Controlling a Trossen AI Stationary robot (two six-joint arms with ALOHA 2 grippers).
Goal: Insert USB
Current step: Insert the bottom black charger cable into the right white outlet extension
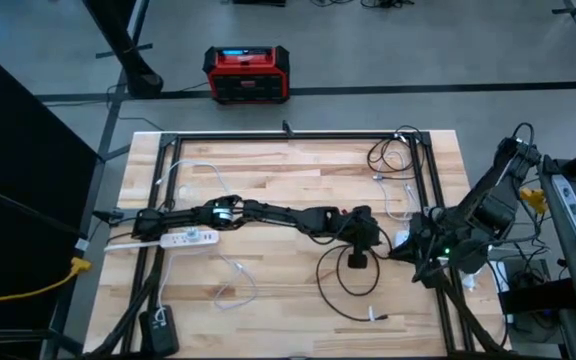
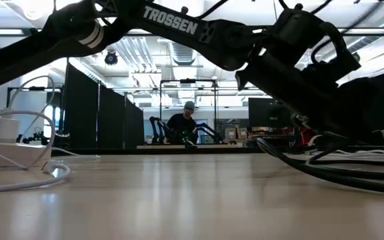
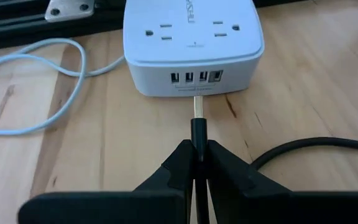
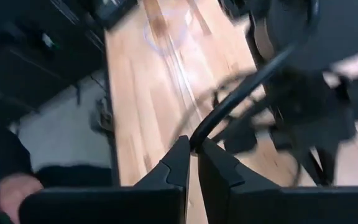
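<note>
The black USB plug with its bare metal tip (image 3: 198, 121) points at the row of USB ports on the front of the white plastic power strip (image 3: 193, 46), its tip just short of the ports. The strip is smooth, with rounded corners and two outlet pairs on top, and lies on the pale butcher-block wooden table (image 3: 303, 74). The left gripper (image 3: 197, 163) is closed tight on the plug's black body, its dark fingers pinching it from both sides directly behind the metal tip. The right gripper (image 4: 193, 154), near the table's right edge, is clamped on the round black cable (image 4: 241, 93).
</note>
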